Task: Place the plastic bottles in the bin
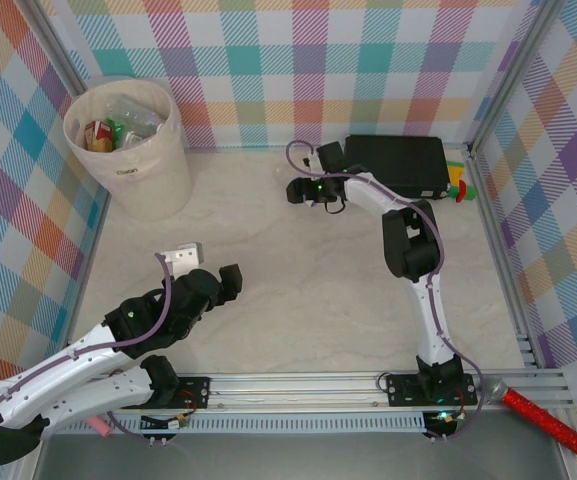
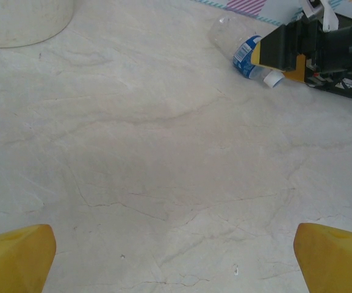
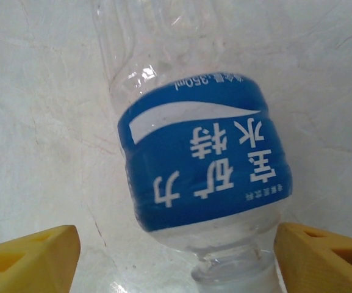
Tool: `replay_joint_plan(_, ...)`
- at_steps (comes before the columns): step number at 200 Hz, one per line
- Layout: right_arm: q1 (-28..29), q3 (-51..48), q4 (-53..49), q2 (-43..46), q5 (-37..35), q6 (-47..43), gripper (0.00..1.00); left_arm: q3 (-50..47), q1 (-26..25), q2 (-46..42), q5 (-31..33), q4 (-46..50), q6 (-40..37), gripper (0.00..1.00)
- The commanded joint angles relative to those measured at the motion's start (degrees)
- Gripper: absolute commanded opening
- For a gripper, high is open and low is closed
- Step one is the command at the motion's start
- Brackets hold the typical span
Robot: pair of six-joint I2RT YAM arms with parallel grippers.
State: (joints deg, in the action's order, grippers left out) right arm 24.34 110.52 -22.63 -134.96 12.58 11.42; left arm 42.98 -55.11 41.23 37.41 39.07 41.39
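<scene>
Right claw [image 3: 176, 259] straddles the blue-labelled water bottle [image 3: 203, 165] lying on the surface [image 3: 35, 122], jaws apart beside its neck, not pinching. Closing on that taper may squirt it away. Left claw [image 2: 176, 256] gapes empty; the bin [image 1: 148, 175] stands well apart.

Top camera looks down from behind the near edge, whole table [image 1: 318, 300] in shot. Left wrist skims low across it, bottle [image 2: 247, 54] far ahead; right wrist stares at that same bottle, close up.
</scene>
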Motion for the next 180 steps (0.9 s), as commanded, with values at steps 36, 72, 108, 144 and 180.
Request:
replay_joint_plan(36, 0.7, -1.4, 0.2, 0.5, 2.6, 0.5, 0.7, 0.3, -0.6, -1.4, 0.7, 1.2, 1.7, 1.0)
replay_joint_plan(72, 0.9, -1.8, 0.1, 0.0, 2.5, 0.7, 0.61, 0.7, -0.7, -1.6, 0.8, 1.4, 1.8, 0.99)
replay_joint_plan(108, 1.5, -2.9, 0.7, 0.3, 3.2, 0.1, 0.51, 0.8, -0.7, -1.6, 1.0, 1.8, 1.7, 1.0)
replay_joint_plan(144, 2.0, -2.7, 0.4, -0.4, 2.4, 0.1, 0.5, 0.2, -0.7, -1.3, 0.4, 1.6, 2.1, 1.0)
replay_joint_plan(180, 2.2, -3.5, 1.2, -0.3, 2.3, 0.5, 0.47, 0.5, -0.7, -1.4, 0.7, 1.8, 2.0, 1.0)
